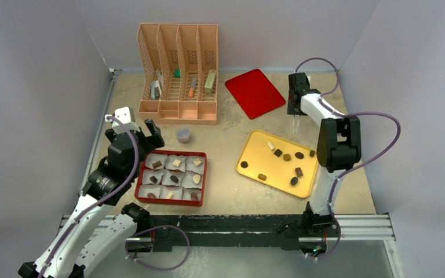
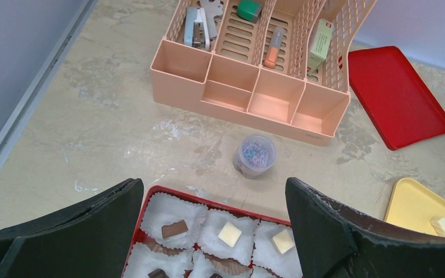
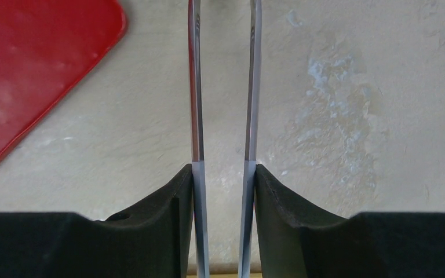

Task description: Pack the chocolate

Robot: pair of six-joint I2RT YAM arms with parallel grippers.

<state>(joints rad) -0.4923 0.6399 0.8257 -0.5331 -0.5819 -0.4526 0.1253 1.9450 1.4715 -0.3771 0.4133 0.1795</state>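
**Chocolates in the Box and on the Tray**

Nearest, the left gripper [image 2: 213, 191] hung with its two black fingers [image 2: 92, 226] spread wide apart and nothing between them. It was above the far left corner of a square red box [image 1: 204, 174].

The box sat on the beige stone-look table [image 1: 226, 139]. Nine crinkly white paper cups [image 2: 153, 211] lay in it, in three rows of three. Small chocolate pieces [image 1: 174, 179] lay in the cups, some dark brown and some cream.

To the right of the box lay a flat yellow plastic tray [image 1: 266, 165]. More chocolate pieces were spread out on it: one cream, one tan and the others dark. They lay apart from each other.

Just past the box stood a little clear tub of coloured paper clips [image 2: 255, 155].

Past the far edge of the yellow tray, the right gripper [image 3: 223, 174] pointed down at bare table. Its black pads [image 3: 156, 220] pressed on thin silver metal tweezers [image 3: 196, 87]. The two tweezer arms stood a little apart, with nothing between them.

Further back lay a flat red plastic tray [image 1: 255, 92].

Furthest back stood a peach plastic desk organiser [image 2: 249, 98]. It held a blue-grey stapler [image 2: 196, 26], an orange pen [image 2: 273, 46] and a small pale green box [image 2: 323, 36]. The writing on that box was too small to read.
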